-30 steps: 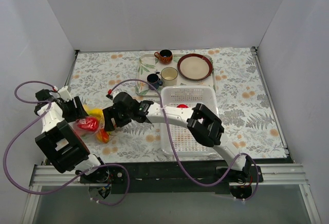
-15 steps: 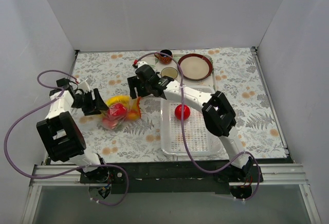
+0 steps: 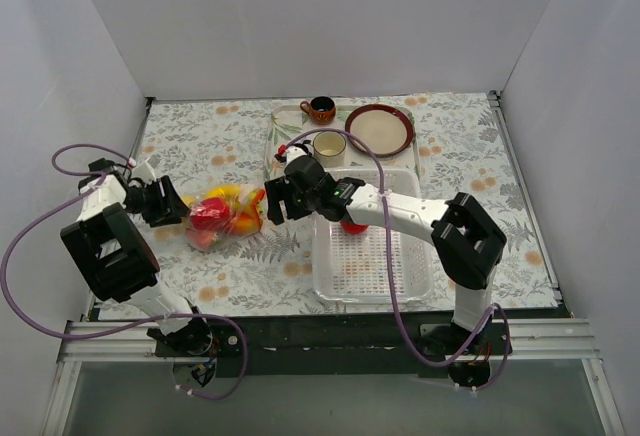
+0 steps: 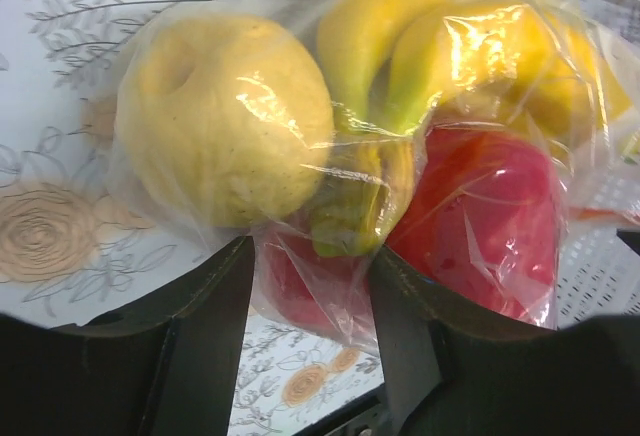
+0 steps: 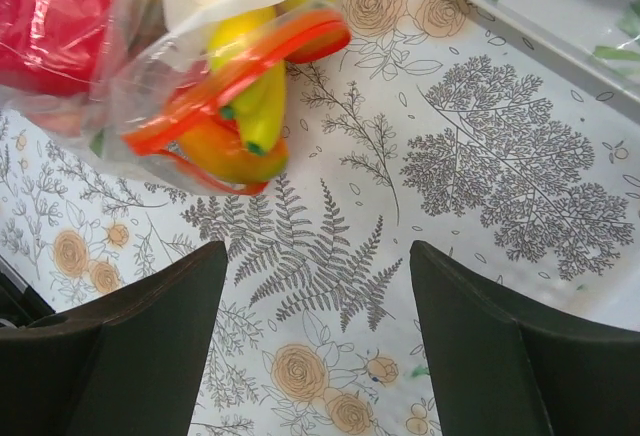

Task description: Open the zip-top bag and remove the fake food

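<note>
Right claw [image 5: 315,256] is back from the basket [image 3: 400,266], wide and empty, at the zip-top bag [image 5: 150,106] mouth. Left claw [image 4: 305,296] is part open at the bag's bottom. Fake food [image 4: 225,116] still inside, so another pull looks next.

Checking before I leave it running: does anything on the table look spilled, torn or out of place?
Nothing spilled or torn. The zip-top bag lies on its side, its red-orange zip strip gaping, with a yellow fruit tip at the mouth. One red fruit sits in the white basket.
</note>
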`<state>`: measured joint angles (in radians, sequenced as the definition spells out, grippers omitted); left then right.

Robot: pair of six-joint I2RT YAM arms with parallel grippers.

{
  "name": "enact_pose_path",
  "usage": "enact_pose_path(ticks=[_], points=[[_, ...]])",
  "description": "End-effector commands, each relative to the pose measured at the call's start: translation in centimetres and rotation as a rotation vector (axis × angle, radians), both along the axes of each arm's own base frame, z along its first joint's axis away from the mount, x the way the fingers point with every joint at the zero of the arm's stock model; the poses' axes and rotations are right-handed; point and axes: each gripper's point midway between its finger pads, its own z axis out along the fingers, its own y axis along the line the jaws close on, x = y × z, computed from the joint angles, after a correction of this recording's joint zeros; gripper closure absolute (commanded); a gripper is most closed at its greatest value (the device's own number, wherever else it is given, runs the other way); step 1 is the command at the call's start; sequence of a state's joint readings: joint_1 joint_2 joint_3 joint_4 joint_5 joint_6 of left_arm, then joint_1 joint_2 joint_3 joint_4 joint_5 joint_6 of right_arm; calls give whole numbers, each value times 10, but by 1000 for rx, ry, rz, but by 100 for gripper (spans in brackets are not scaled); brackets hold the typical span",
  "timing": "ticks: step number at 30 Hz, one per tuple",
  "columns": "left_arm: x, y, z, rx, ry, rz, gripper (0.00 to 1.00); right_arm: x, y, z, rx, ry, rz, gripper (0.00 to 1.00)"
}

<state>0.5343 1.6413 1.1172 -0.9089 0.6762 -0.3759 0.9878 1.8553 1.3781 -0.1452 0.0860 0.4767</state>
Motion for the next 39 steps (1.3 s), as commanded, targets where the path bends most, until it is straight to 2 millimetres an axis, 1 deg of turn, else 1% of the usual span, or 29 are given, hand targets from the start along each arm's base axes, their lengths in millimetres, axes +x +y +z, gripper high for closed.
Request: enact_pose_path(ticks=[1, 2, 3, 6, 7, 9, 11, 15, 16, 17, 19, 20, 22, 23, 26, 27, 29, 30, 32, 33, 34, 35, 36, 37, 38, 39], points=[[3, 19, -12, 92, -46, -19, 52, 16, 32, 28, 123, -30, 16, 18], [3, 17, -13, 91, -52, -25, 53, 20, 40, 40, 143, -41, 24, 18], [2, 16, -14, 88, -50, -29, 53, 23, 43, 33, 129, -36, 18, 18], [-3, 17, -18, 112, -49, -54, 54, 30, 50, 32, 130, -45, 7, 18], [-4, 18, -20, 122, -51, -63, 54, 30, 51, 32, 132, -42, 10, 18], [-8, 20, -22, 146, -47, -72, 54, 28, 55, 23, 128, -19, 17, 20], [-9, 20, -23, 158, -53, -84, 54, 24, 58, 12, 120, 2, 29, 22], [-11, 21, -26, 162, -50, -87, 54, 14, 64, 0, 119, 26, 47, 23], [-10, 22, -27, 170, -56, -87, 54, 14, 67, 1, 131, 22, 48, 23], [-11, 22, -29, 172, -53, -88, 54, 6, 72, -2, 145, 45, 84, 21], [-12, 20, -31, 164, -51, -92, 54, 3, 80, 1, 154, 36, 96, 21], [-12, 19, -30, 159, -52, -93, 54, 4, 84, -3, 152, 41, 99, 21], [-12, 13, -29, 129, -57, -102, 54, 2, 90, -6, 149, 52, 104, 21], [-12, 12, -27, 123, -61, -105, 53, 7, 96, -8, 146, 54, 102, 21], [-15, 0, -21, 76, -72, -137, 53, 12, 105, -12, 132, 53, 99, 23], [-19, -4, -19, 63, -72, -162, 53, 14, 107, -10, 133, 47, 99, 24], [-21, -6, -19, 60, -71, -177, 53, 15, 109, -9, 133, 34, 104, 30], [-22, -5, -20, 69, -72, -187, 57, 15, 110, -8, 133, 25, 110, 33], [-21, -1, -22, 88, -66, -188, 66, 15, 108, -5, 129, 9, 115, 48], [-20, 1, -22, 96, -64, -189, 72, 13, 105, -9, 116, 10, 120, 55], [-19, 2, -24, 93, -52, -186, 91, 11, 102, -11, 109, 8, 122, 71], [-12, 7, -20, 106, -60, -179, 99, 10, 99, -4, 110, -2, 121, 77], [-9, 10, -20, 109, -57, -174, 100, 6, 91, -12, 76, -5, 115, 83], [-5, 13, -18, 113, -55, -160, 100, 5, 85, -12, 61, -9, 106, 95], [6, 21, -14, 133, -67, -150, 100, 4, 80, 0, 62, -30, 97, 98], [13, 26, -12, 148, -79, -143, 100, -3, 73, 0, 37, -27, 99, 99]])
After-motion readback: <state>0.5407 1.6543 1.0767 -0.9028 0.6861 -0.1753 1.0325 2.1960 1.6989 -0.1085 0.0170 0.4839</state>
